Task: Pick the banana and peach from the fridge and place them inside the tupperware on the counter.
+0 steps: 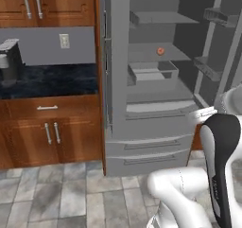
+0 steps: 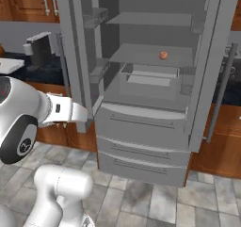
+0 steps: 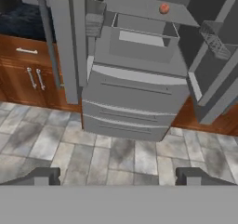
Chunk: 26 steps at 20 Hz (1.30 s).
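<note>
Floor tiles (image 3: 116, 158) lie under my tool (image 3: 118, 175), fingers apart and empty. Fridge (image 2: 141, 103) stands open, peach (image 2: 163, 55) on its shelf; only the banana is fetched so far.

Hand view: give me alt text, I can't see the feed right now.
The open fridge stands ahead with the peach on an upper shelf, above grey drawers. The gripper hangs open over the tiled floor; wooden cabinets sit left.
</note>
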### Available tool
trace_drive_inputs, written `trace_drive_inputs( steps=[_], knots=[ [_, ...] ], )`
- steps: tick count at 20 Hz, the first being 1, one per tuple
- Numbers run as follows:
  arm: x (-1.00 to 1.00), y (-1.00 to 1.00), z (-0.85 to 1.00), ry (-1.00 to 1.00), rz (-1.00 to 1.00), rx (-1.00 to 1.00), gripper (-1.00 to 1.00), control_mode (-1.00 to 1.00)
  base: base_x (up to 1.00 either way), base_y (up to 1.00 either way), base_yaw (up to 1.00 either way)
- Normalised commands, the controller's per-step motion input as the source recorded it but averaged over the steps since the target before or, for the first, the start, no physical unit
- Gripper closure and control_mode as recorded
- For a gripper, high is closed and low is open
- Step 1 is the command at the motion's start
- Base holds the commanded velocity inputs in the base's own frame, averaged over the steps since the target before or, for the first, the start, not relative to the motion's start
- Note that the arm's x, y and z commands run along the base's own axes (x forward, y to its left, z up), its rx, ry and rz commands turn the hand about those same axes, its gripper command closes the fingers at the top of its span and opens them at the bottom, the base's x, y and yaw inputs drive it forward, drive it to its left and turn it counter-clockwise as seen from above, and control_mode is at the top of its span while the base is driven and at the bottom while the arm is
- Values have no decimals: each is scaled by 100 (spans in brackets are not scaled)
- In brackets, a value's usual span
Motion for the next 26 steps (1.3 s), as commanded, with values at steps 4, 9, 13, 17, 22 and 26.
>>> trace_drive_inputs(
  steps=[4,9,13,17,22,26],
  knots=[
    [0,0,0,0,0,0,-100,100,16,-76,0],
    [0,0,0,0,0,0,-100,100,48,-25,0],
    [0,0,0,0,0,0,-100,100,66,0,0],
    [0,0,0,0,0,0,-100,100,65,-1,0],
    [0,0,0,0,0,0,-100,100,59,-15,0],
    [0,0,0,0,0,0,-100,100,61,-19,0]
  ],
)
